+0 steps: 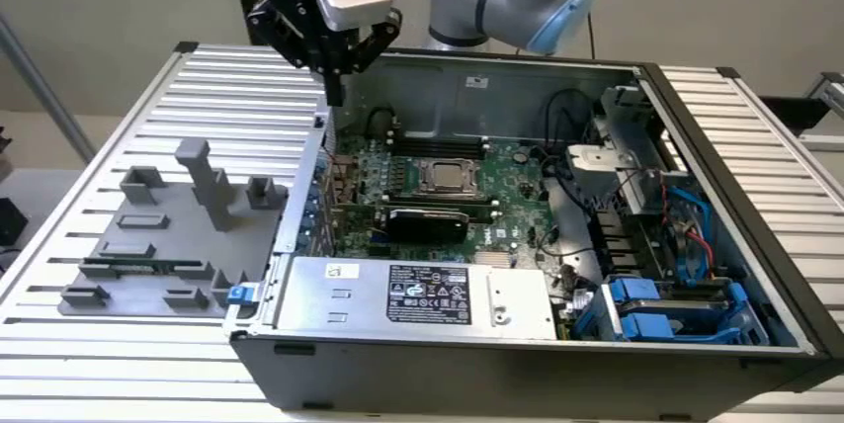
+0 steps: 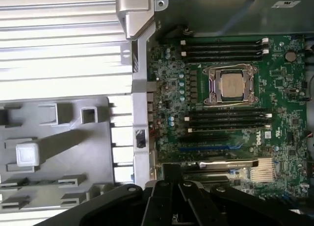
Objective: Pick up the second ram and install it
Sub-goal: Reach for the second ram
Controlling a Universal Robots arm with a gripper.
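Jaws hang pinched together with nothing between them, dark fingertips pointing down over the back corner of the case on the exterior view's left, clear of everything below. In the wrist view the same dark fingers meet in a narrow point above the case wall, with the board on one side and the grey fixture on the other.

A ribbed metal worktop carries everything. On it sits the open computer case, lid off, its inside facing up. Most of its floor is taken by the green motherboard, and a silver power supply with a black label lies along the near side. Blue drive caddies sit in the near corner on the exterior view's right.

Just beside the case, on the exterior view's left, lies a grey fixture with upright posts and shallow pockets. On the motherboard the processor socket sits between two banks of long black memory slots, one bank on each side of it.

The second ram stands on its long side between holders of the fixture near its front edge, well apart from the jaws and outside the case.
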